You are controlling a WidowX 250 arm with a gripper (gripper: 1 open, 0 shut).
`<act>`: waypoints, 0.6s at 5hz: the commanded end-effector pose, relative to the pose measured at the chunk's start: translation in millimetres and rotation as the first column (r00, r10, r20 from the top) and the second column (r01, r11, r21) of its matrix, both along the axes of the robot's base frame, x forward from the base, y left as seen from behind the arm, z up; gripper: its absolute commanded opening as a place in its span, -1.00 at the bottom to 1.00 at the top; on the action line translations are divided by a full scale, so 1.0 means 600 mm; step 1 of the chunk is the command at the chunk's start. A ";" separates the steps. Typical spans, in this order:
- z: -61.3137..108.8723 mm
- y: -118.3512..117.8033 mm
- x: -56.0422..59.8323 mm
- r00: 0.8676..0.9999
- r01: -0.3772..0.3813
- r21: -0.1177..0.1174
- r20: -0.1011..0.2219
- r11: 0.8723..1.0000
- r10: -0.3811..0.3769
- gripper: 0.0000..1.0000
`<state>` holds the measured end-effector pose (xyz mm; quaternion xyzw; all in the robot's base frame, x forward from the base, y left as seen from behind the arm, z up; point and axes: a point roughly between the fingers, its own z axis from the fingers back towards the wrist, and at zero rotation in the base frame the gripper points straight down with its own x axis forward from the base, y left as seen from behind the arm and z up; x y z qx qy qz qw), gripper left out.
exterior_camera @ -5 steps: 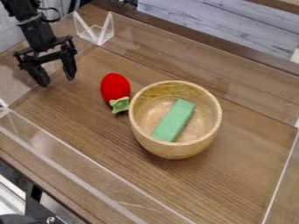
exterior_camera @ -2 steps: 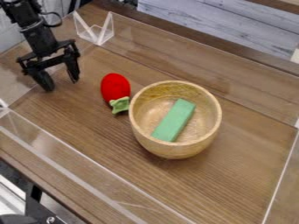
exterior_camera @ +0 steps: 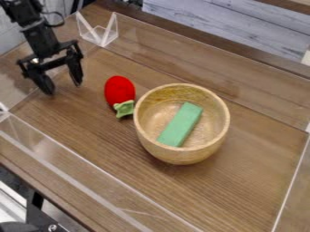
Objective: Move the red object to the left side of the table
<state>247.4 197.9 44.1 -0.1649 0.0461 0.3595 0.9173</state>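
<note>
Red object [exterior_camera: 119, 90] lies right of the open gripper [exterior_camera: 57, 80] (untouched).

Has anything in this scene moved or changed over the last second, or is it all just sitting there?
Nothing has visibly changed. The hand hangs open and empty at the same spot to the left of the red object, apart from it. The red object lies on the table beside the wooden bowl as before, and the green block rests inside the bowl where it was.
</note>
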 end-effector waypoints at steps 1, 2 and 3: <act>0.066 0.011 0.009 0.997 0.001 0.056 0.076 0.998 -0.005 1.00; 0.075 -0.008 0.015 0.996 -0.022 0.054 0.082 0.998 0.018 1.00; 0.081 -0.031 0.024 0.995 -0.038 0.051 0.089 0.998 0.034 1.00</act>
